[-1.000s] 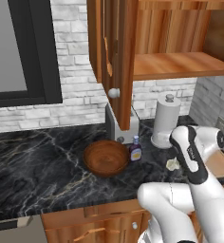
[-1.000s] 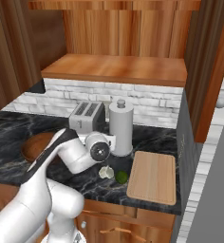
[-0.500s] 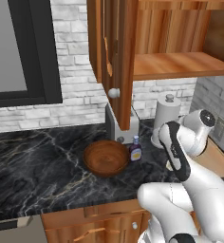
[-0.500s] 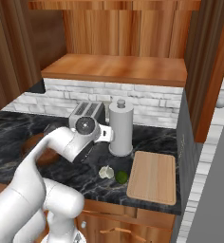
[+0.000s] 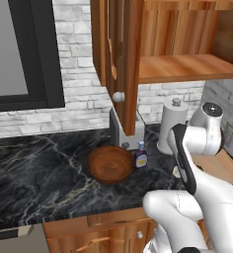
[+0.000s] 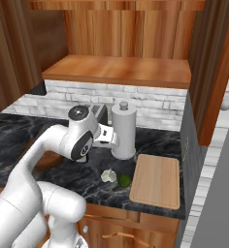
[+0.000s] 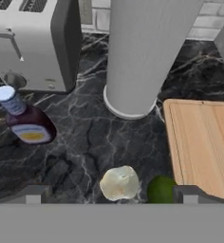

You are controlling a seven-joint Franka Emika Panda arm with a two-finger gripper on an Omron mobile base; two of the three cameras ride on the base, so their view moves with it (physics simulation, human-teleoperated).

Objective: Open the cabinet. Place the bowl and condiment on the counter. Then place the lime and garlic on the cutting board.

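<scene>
Gripper [image 7: 111, 197] spread wide above garlic [image 7: 119, 182], lime [image 7: 162, 189] close by at its 3 o'clock, so closing off-centre likely knocks lime away or pinches both.

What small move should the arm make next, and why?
Probably lower the open gripper straight onto the garlic. The cabinet is open, and the bowl and condiment already stand on the counter. Garlic and lime still lie beside the bare cutting board, the garlic well below the fingertips.
</scene>
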